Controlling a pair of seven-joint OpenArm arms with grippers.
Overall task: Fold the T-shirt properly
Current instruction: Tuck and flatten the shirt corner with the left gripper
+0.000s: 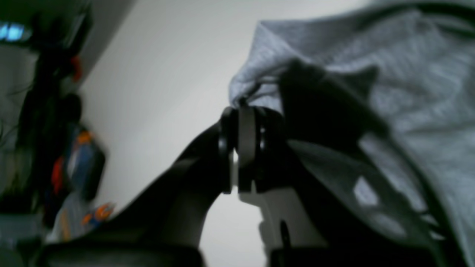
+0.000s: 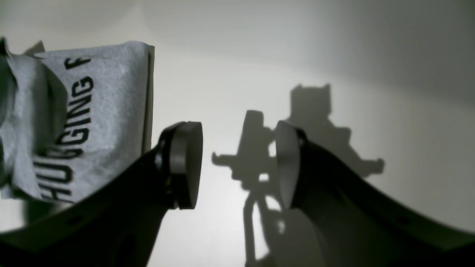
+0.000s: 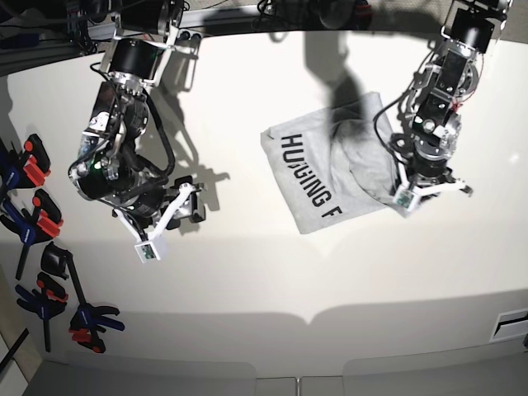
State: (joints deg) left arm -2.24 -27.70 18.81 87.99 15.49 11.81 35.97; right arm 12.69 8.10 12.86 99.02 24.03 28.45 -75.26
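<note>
The light grey T-shirt [image 3: 322, 177] lies partly folded right of the table's middle, its black lettering facing up. My left gripper [image 3: 417, 191] sits at its right edge, where the cloth is bunched. In the left wrist view that gripper [image 1: 241, 111] is shut on a pinch of the T-shirt [image 1: 408, 74], which drapes to the right of the fingers. My right gripper [image 3: 173, 221] hovers over bare table well left of the shirt. It [image 2: 239, 163] stands open with nothing between its pads, and the lettered T-shirt [image 2: 100, 111] shows beyond the left finger.
Several spring clamps [image 3: 37, 219] with orange and blue grips lie along the left edge of the white table [image 3: 247, 289]. Cables and arm mounts run along the far edge [image 3: 247, 16].
</note>
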